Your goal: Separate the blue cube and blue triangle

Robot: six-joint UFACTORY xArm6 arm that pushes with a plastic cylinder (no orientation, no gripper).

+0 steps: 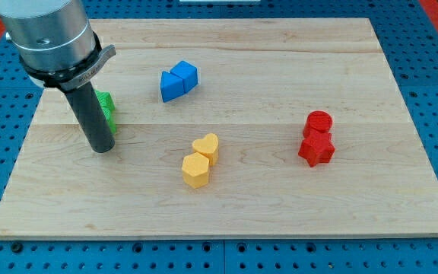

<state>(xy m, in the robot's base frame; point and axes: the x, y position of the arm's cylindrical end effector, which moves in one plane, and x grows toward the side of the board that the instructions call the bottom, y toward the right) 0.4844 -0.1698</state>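
Observation:
The blue cube [186,74] and the blue triangle [172,86] sit touching each other in the upper middle-left of the wooden board [280,205]. The cube is to the upper right, the triangle to the lower left. My tip [103,148] rests on the board at the left, well to the lower left of the blue pair and apart from them. A green block [106,107] sits just behind the rod, partly hidden by it.
A yellow heart [207,147] and a yellow hexagon block [195,170] touch near the board's middle. A red cylinder [318,122] and a red star block [316,148] touch at the right. A blue pegboard surrounds the board.

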